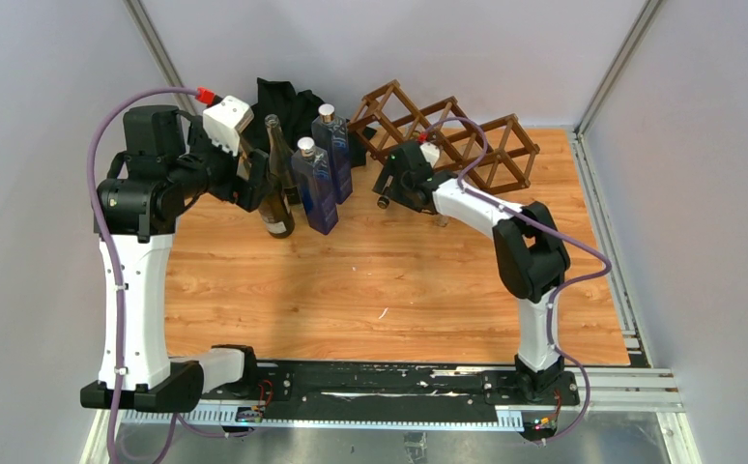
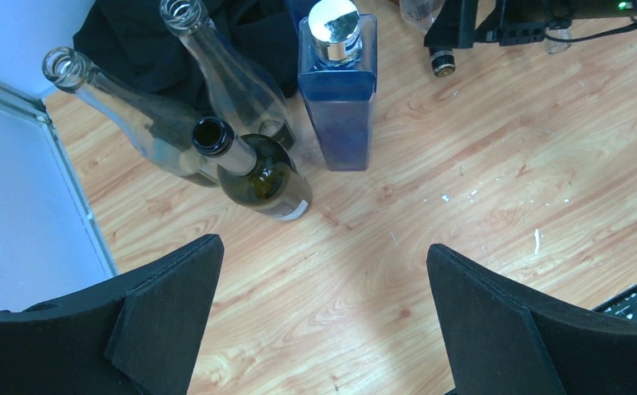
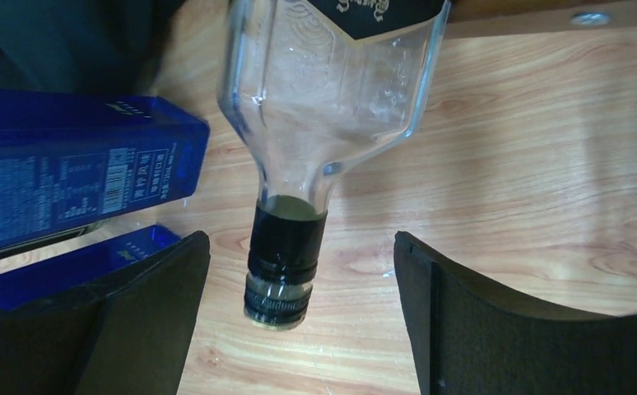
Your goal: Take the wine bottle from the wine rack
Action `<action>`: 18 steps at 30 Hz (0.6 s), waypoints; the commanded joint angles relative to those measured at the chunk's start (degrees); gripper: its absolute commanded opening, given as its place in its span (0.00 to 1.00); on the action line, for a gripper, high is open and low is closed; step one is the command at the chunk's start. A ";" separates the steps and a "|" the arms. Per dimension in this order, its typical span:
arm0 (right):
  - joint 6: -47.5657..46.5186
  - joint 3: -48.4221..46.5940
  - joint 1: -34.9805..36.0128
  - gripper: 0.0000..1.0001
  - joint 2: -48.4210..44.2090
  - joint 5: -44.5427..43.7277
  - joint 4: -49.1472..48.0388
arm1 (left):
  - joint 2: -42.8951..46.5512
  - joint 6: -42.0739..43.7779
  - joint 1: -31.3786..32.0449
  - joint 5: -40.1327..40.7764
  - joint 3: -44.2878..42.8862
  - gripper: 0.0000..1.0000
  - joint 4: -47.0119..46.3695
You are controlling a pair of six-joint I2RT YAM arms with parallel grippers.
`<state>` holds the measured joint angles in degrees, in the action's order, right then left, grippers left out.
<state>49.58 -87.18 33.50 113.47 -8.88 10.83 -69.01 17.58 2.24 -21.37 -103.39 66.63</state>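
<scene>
Your right gripper (image 3: 299, 240) is released. Its two black wedge-shaped fingers (image 3: 138, 329) stand apart on either side of the wine bottle (image 3: 323, 107), and neither pad touches the glass. In the right wrist view the bottle lies with its neck towards the camera. It has clear, embossed glass shoulders, a dark band round the neck and a threaded mouth low in the centre of the frame. A brown wooden strip with a screw head crosses the upper right corner.

The top view shows little of this. Only the bottle's mouth (image 1: 385, 201) pokes out beneath the gripper (image 1: 396, 184), at the lower left end of the wine rack (image 1: 467, 140), a dark brown lattice of thin sticks with diamond cells. You cannot tell from any view whether the body rests in a cell.

Your left gripper (image 2: 323, 247) is also released, its fingers (image 2: 167, 317) spread wide above the light wood-grain surface (image 2: 480, 181). Only its wrist view shows two clear round bottles (image 2: 233, 82) leaning behind a dark green bottle (image 2: 259, 173) with an open mouth. Beside them stands a square blue bottle (image 2: 338, 99) with a silver cap, and black cloth (image 2: 130, 33) fills the upper left.

From above, the brown-looking bottle (image 1: 273, 184) sits just beside the left gripper (image 1: 254, 179), with two blue bottles (image 1: 317, 188) between the arms.
</scene>
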 commanded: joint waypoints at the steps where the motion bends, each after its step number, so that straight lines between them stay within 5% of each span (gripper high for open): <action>1: 4.55 -2.74 0.82 0.84 3.29 -3.01 1.22 | 0.66 0.18 -0.47 -0.76 0.73 1.00 -0.71; 7: 7.87 -2.29 0.79 0.76 5.63 -3.44 0.58 | 0.93 0.47 -0.49 -0.69 0.74 1.00 -0.71; 13: 9.16 0.38 -0.15 0.50 4.41 -4.90 -0.87 | 1.02 0.49 -0.49 -0.76 0.80 1.00 -0.67; 18: 8.69 4.79 -2.48 0.42 0.97 -5.28 -3.26 | 0.94 0.47 -0.49 -0.83 0.92 1.00 -0.71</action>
<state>57.91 -85.76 33.50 117.25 -10.52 6.68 -68.88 17.61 2.24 -21.43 -103.04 66.54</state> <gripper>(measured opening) 0.441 0.997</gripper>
